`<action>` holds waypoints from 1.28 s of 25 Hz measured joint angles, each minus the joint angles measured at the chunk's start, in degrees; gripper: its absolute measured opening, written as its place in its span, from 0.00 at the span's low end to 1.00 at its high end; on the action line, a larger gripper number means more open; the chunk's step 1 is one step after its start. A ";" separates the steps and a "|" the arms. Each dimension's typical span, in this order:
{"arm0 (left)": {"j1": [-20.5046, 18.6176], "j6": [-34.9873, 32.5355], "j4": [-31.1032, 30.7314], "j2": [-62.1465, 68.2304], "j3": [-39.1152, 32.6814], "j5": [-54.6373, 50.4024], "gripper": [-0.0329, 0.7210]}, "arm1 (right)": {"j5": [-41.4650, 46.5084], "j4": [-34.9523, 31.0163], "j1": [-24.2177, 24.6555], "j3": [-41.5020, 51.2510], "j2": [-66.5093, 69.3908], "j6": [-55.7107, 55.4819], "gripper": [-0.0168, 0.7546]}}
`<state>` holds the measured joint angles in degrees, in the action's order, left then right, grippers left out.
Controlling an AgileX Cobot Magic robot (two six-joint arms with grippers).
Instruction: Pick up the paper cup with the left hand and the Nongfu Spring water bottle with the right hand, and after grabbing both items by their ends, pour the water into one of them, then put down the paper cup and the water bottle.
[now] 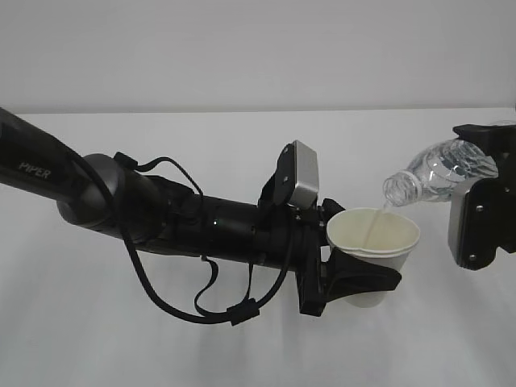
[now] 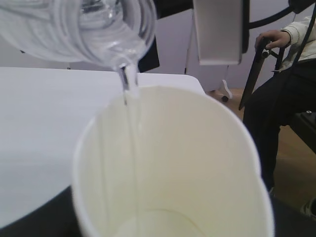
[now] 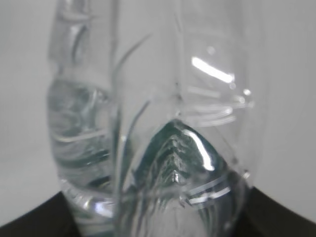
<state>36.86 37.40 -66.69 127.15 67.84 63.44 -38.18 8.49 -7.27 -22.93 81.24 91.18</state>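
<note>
Paper cup (image 1: 379, 242): matt white paper, cream inside. Nongfu Spring water bottle (image 1: 442, 171): clear glossy ribbed plastic. Bench (image 1: 242, 145): smooth matt white; left hand (image 1: 355, 278) pincer matt black plastic.

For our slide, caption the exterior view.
Right hand tips the Nongfu Spring water bottle, pouring water into the paper cup held by the left hand.

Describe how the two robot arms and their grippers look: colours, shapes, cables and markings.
The left arm is a thick black tube with rounded joints, marked "PIPER" in white, with loose black cables looping beneath it. A grey-faced camera block sits above its black two-finger left gripper. Of the right gripper only a black body with a silver-grey plate shows.
</note>
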 joint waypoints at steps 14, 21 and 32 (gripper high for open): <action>0.00 0.00 0.00 0.13 0.00 0.00 0.62 | -0.04 0.00 0.00 0.00 0.00 0.09 0.56; 0.00 0.00 0.00 0.13 0.00 0.00 0.62 | -0.17 0.00 0.00 0.00 0.00 0.23 0.56; 0.00 0.00 0.00 0.13 0.00 0.00 0.62 | -0.31 0.66 0.00 0.00 0.00 0.36 0.56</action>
<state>36.86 37.40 -66.69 127.29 67.84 63.44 -38.49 9.15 -7.27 -22.93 81.24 91.54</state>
